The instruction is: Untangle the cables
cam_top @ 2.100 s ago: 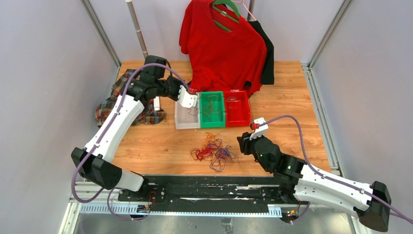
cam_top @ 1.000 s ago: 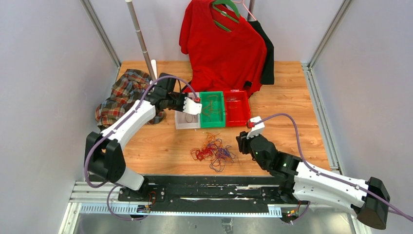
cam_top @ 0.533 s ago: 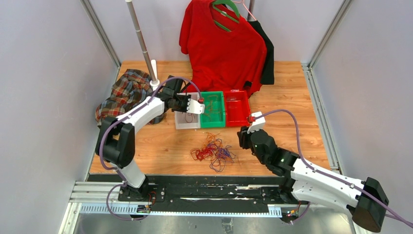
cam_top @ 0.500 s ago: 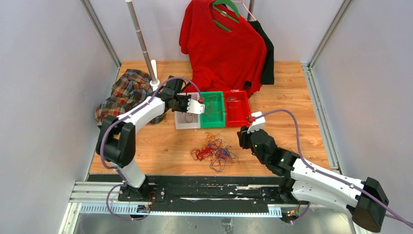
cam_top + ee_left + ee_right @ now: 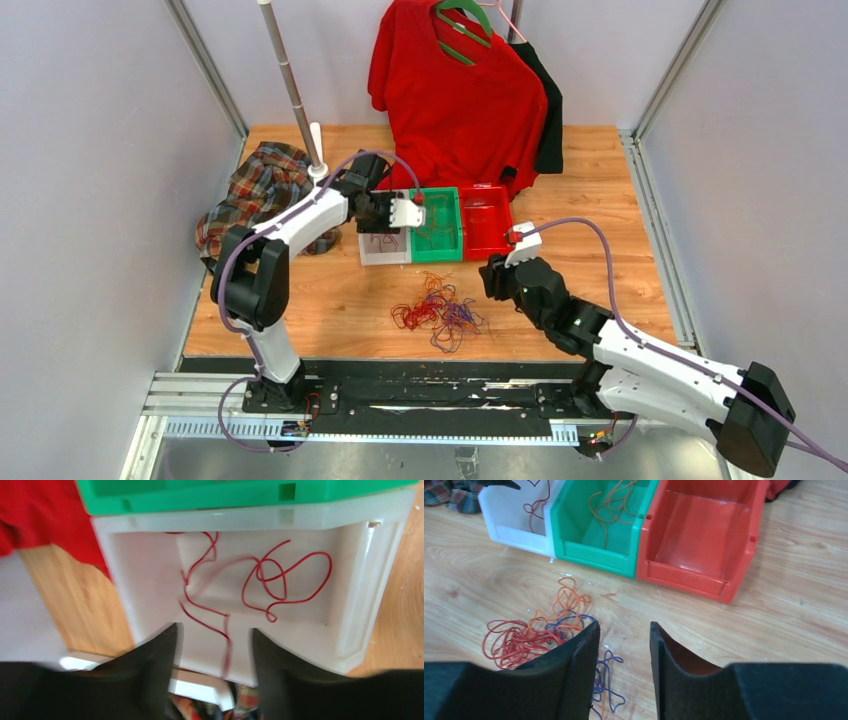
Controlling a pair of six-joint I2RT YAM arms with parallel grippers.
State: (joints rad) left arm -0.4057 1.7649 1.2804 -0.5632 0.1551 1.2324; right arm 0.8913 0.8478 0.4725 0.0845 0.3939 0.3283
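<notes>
The cables (image 5: 436, 309) lie as a tangle of red, orange and purple loops on the wooden table, in front of three bins. In the right wrist view the tangle (image 5: 536, 632) is low on the left. My right gripper (image 5: 624, 627) hovers open just right of it, holding nothing. My left gripper (image 5: 214, 630) is open above the white bin (image 5: 350, 517). A red cable (image 5: 272, 575) lies curled inside that bin, and one blurred end hangs loose between the fingers. The green bin (image 5: 594, 552) holds orange cables (image 5: 611, 502).
The red bin (image 5: 684, 577) stands right of the green one with nothing in it. A plaid cloth (image 5: 255, 190) lies at the left, beside a metal pole (image 5: 290, 80). A red shirt (image 5: 455, 90) hangs on a hanger behind the bins.
My left gripper has come down over the white bin and opened, letting the red cable fall in. My right arm has edged forward toward the bins.
</notes>
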